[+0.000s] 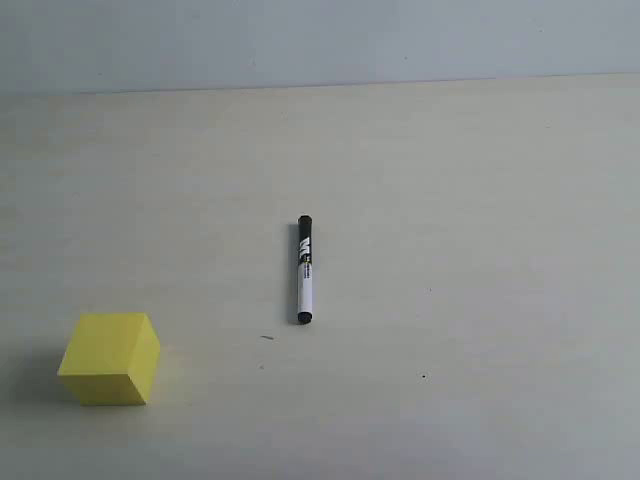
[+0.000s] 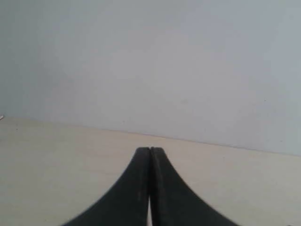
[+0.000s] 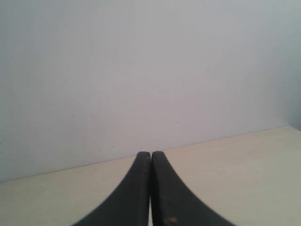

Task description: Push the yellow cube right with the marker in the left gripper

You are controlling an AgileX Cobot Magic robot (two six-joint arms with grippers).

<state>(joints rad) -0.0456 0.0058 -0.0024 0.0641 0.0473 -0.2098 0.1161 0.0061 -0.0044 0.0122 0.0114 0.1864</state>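
Note:
The marker [image 1: 305, 270] lies loose on the pale table near the middle of the exterior view, its black cap pointing away. The yellow cube [image 1: 110, 358] sits at the front left, well apart from the marker. No arm shows in the exterior view. In the left wrist view my left gripper [image 2: 150, 149] is shut, its black fingers pressed together with nothing between them, aimed over the table toward the wall. My right gripper [image 3: 151, 153] is likewise shut and empty in the right wrist view.
The pale table [image 1: 480, 250] runs back to a grey-blue wall [image 1: 320, 40]. A few tiny dark specks [image 1: 267, 338] mark the surface near the marker.

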